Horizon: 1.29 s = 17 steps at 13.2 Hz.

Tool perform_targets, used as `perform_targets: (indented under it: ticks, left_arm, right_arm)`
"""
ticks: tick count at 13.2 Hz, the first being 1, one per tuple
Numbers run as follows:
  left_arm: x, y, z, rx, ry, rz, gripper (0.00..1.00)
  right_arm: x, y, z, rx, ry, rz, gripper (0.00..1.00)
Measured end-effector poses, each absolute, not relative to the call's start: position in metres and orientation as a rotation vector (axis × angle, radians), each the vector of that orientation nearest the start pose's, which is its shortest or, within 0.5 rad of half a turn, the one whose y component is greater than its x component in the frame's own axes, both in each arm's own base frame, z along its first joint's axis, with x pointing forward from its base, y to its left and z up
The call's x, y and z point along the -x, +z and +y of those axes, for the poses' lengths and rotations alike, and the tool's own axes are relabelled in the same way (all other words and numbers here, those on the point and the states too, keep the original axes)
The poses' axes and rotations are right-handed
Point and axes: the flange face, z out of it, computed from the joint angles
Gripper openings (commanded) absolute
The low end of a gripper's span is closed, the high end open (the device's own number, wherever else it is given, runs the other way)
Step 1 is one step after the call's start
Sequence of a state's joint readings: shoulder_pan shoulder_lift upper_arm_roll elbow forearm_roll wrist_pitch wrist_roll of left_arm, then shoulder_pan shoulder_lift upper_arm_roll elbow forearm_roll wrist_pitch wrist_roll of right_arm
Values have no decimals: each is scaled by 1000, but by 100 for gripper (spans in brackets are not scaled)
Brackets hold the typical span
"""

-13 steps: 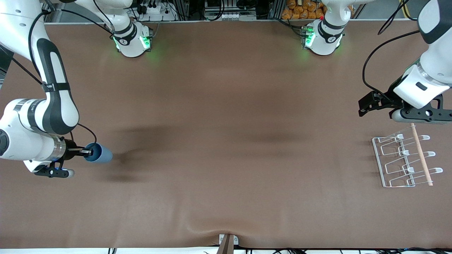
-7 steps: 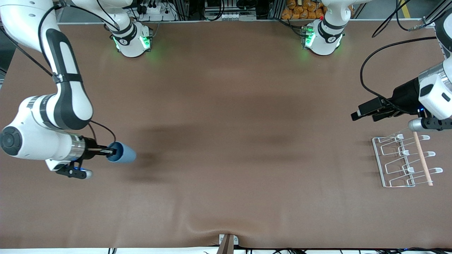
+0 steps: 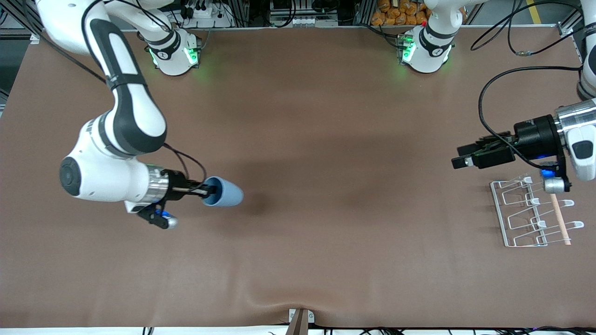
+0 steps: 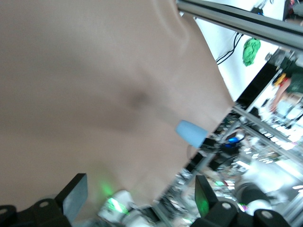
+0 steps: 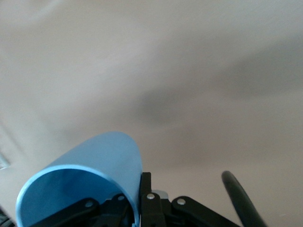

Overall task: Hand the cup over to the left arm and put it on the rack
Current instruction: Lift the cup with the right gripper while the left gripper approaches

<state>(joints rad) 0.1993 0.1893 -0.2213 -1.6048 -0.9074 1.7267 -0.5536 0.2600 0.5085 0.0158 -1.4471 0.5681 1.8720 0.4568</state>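
Since a second ago: right arm swung in from its end of the table toward the middle, carrying the cup along; left arm turned its wrist to a downward slant and pointed toward the middle.

Brown mat-covered table (image 3: 326, 116), largest thing in view. No readable brand, label or writing anywhere; only green lamps at both arm bases and small blue lamps by the wrists.

Left gripper (image 3: 461, 158), black two-finger type on the white jointed left arm, hanging in the air, slanted downward, aimed at the middle of the table. Fingers spread wide with nothing between them, per the left wrist view (image 4: 137, 201). Small white wire drying rack with looped prongs and a light wooden rod (image 3: 535, 214) on the table well below and beside this gripper, toward the front camera.

Right gripper (image 3: 210, 190), same type, pointing steeply down, tilted toward the left gripper and well apart from it. Fingers pinched on the rim wall of the small light-blue tapered plastic tumbler, the cup (image 3: 224, 191): one finger inside the mouth, one outside, seen in the right wrist view (image 5: 142, 189). Cup held tilted off the mat, mouth mostly up, base leading toward the left gripper.

Risks, as judgement:
- Thin one-wall pinch; cup could pivot or slip during fast travel.
- Tapered smooth base could squirt out of closing left fingers.
- Early release by right gripper would drop cup on mat.
- Left wrist well above rack; careless descent could knock it.
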Motion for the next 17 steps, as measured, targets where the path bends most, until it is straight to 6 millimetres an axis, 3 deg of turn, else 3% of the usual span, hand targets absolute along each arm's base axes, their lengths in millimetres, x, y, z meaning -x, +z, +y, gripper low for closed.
perform_targets:
  ticks: [5,9,13,15,17]
  left_arm:
    - [-622,537,-121,-1868,-718,1128,100]
    - [-621,524,-153,-1793,-880,1271,100]
    - [-615,535,-208,-1804,-897,1420,100]
    - [-610,543,-232,-1831,-876,1490,100]
    - [-608,540,-241,-1862,-839,1535,100]
  right_arm:
    - [-645,439,299,2356,475,624,0]
    - [-636,453,345,2240,462,701,0]
    - [-610,479,416,2126,402,747,0]
    - [-604,487,430,2095,399,764,0]
    - [-596,495,445,2076,401,785,0]
